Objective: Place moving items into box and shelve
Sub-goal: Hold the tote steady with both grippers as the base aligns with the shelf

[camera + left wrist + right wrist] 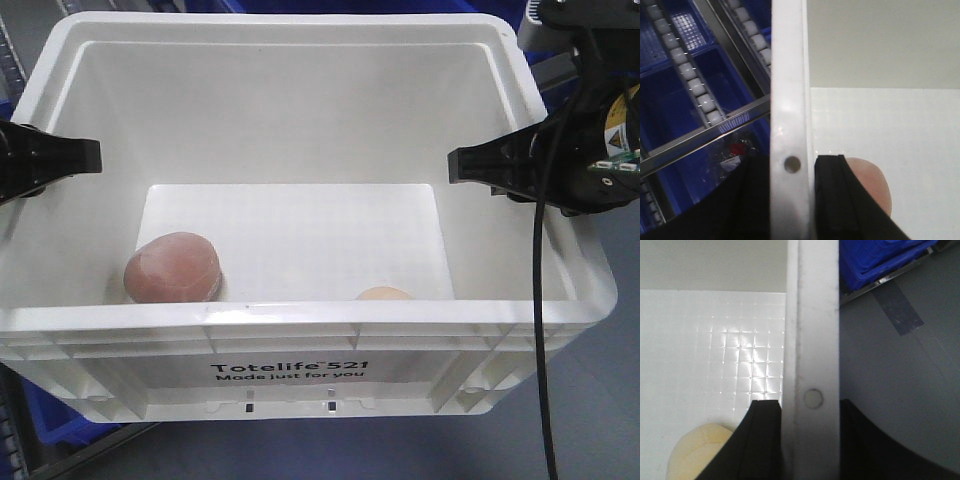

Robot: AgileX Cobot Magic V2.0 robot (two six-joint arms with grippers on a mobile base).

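Your left gripper [790, 200] clamps the left rim of the large white rectangular plastic tote [300, 365]. Inside it, the dull pinkish-brown ball [172, 268] lies at the front left, the pale yellow-orange ball [385, 293] at the front right. Your right gripper [810, 440] pinches the right rim.

I see a grey floor [900, 390] with a darker tape strip [898, 308]. Blue plastic bins [670, 100] sit under metal roller rails [692, 82] with white rollers. Another blue bin [880, 260] lies beyond. Lighting even, indoor.
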